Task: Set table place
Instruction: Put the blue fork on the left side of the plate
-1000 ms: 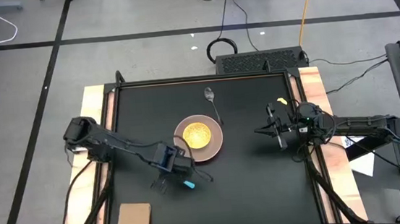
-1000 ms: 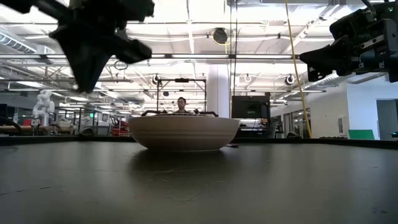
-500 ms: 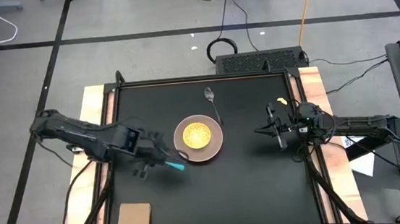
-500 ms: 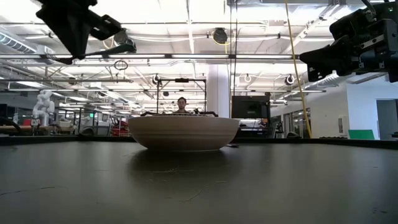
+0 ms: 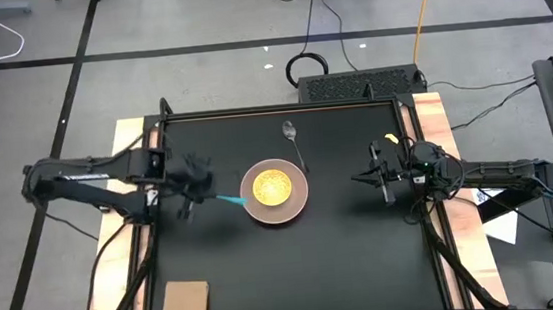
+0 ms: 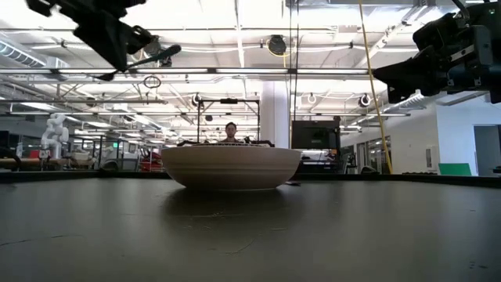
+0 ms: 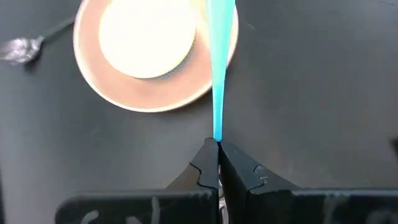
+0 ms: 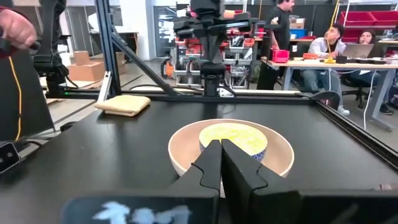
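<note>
A: High view first: your left tool [image 5: 202,188] sits left of centre, clamped on the thin light-blue utensil [image 5: 228,199]. The utensil's long axis runs from the tool toward the pinkish-tan plate [image 5: 296,197] at the middle of the frame, free tip almost at the plate's left rim.

B: So which way does the plate lie from the tool?

A: To the right in the picture, just beyond the utensil's tip. In the left wrist view the fingers [image 7: 205,169] are pressed together on the blue handle [image 7: 219,93], and the blade crosses over the plate's rim [image 7: 112,93]. It hangs above the tabletop [image 5: 216,271], not on it; the low view shows the left tool [image 6: 129,47] high in the upper left of the frame.

B: And your right tool?

A: It [image 5: 363,180] waits right of centre, fingers together, holding nothing, pointed at the plate. Your left arm is the nearer one to the open spot left of the plate.

B: How does the place look?

A: The yellow dish [image 5: 271,186] sits inside the plate. The silver spoon [image 5: 293,139] lies above the plate in the frame, handle angled down toward its rim. I judge you need to lower the utensil beside the plate, not over it.
</note>
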### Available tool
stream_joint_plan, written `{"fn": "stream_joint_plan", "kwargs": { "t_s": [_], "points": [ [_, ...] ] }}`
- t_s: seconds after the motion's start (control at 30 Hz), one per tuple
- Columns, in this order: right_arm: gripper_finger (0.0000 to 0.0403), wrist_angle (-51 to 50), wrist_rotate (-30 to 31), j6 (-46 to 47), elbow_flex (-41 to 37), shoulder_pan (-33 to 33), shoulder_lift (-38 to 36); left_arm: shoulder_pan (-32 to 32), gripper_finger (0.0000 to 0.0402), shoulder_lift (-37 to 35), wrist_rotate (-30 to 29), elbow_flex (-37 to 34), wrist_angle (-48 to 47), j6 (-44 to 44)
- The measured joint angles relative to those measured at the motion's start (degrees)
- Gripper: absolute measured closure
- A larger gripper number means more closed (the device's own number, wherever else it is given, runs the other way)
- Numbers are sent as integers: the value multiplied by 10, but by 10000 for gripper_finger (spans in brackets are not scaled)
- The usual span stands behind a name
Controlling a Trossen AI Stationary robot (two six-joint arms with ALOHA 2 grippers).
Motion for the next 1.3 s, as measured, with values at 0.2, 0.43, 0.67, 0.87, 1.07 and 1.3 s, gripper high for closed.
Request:
{"fn": "stream_joint_plan", "kwargs": {
  "t_s": [0.2, 0.43, 0.67, 0.87, 1.07, 1.3],
  "points": [
    [403, 0, 0, 0, 0, 0, 0, 136, 398, 11, 95, 0, 18, 111],
    [403, 1, 1, 0, 0, 0, 3, 249, 399, 55, 187, 0, 39, 181],
    [403, 0, 1, 0, 0, 0, 6, 287, 398, 104, 199, 0, 15, 230],
    [403, -12, 1, 0, 0, 0, 7, 294, 399, 122, 219, 0, 13, 259],
    [403, -13, 1, 0, 0, 0, 7, 272, 399, 123, 234, 0, 4, 324],
    [403, -8, 1, 0, 0, 0, 7, 238, 399, 123, 222, 0, -35, 452]
  ]
}}
